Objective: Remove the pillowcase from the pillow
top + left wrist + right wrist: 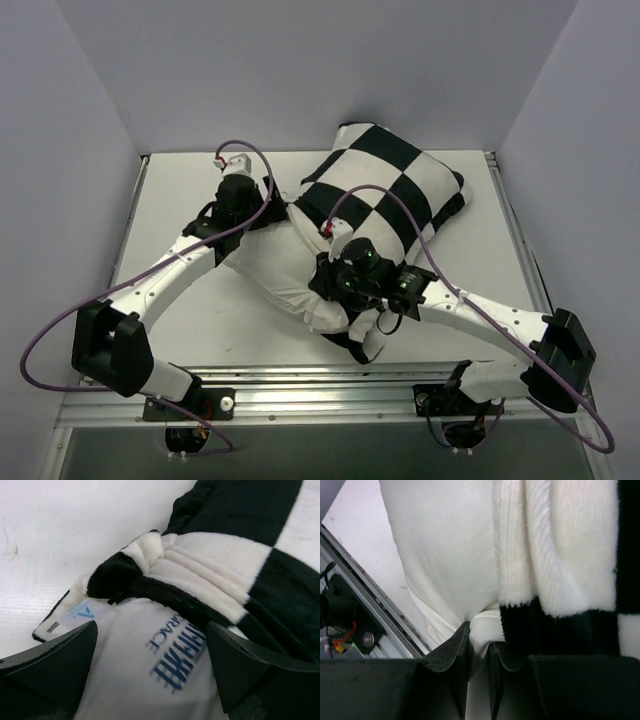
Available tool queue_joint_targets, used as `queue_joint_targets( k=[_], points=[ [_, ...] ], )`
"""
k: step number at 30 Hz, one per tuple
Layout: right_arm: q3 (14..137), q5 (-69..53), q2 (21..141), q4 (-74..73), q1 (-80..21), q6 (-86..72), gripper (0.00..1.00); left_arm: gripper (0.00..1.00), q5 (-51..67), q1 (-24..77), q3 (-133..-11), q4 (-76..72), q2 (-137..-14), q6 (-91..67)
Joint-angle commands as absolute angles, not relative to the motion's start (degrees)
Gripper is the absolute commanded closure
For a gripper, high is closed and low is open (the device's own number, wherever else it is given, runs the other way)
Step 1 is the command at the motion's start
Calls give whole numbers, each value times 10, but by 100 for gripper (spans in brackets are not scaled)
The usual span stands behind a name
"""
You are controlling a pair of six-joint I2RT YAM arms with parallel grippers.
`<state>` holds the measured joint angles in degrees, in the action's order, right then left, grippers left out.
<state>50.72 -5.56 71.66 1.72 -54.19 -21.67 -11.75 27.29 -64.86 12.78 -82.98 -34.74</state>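
**Spotter:** Where does the job stand?

**Me:** Mid-strip, I'd judge. The pillowcase covers the far right end, and the pillow shows bare white on the near left, lying slantwise on the table. A strip of checkered fleece also runs down the pillow's right side towards me.

**Spotter:** What are your tools doing?

**Me:** My right gripper is at the pillow's near end. Its jaws are nearly together, with a fold of smooth white pillow fabric pinched between them. The fleece lies just beside that pinch, and as far as I can tell it isn't in it. My left gripper is spread wide with nothing in it, straddling the bare pillow over the blue lettering. The bunched hem of the case lies just ahead of its fingertips.

**Spotter:** So what's next?

**Me:** I think the right acts as the anchor and the left does the peeling. The left needs to move forward onto that hem, close on fleece alone, then draw it towards the far right while the right holds.

**Spotter:** Any risks?

**Me:** The hem sits tight against the stuffing, so I could catch pillow fabric along with the fleece. And if the anchor pinch is shallow, the whole pillow may just slide.
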Motion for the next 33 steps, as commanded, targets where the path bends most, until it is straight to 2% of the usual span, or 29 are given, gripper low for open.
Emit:
queue_joint_targets(
  k=[1,3,9,14,17,18,20,21,24,27,33],
  points=[
    [531,-67,759,90,-491,-213,87,2,-114,266,-709,106,-820,-326],
    [540,-66,773,111,-465,-209,85,6,-135,253,-732,123,-801,-323],
    [627,-83,868,132,-461,-202,81,6,-197,250,-754,241,-710,-321],
    [693,-89,904,135,-461,-194,70,6,-113,253,-675,291,-609,-362],
    [743,-79,915,106,-461,-181,58,6,-27,255,-606,296,-564,-395],
    [757,-64,910,99,-461,-180,51,6,-5,256,-592,294,-555,-401],
    [763,-48,898,79,-461,-175,44,6,55,259,-551,288,-534,-414],
    [763,-31,883,73,-461,-173,36,6,68,262,-541,285,-527,-415],
    [752,-5,839,53,-461,-169,25,6,105,272,-509,275,-509,-418],
    [723,22,789,43,-460,-175,19,6,127,295,-481,245,-504,-425],
    [658,105,703,11,-458,-187,14,6,96,368,-476,218,-552,-428]
  ],
)
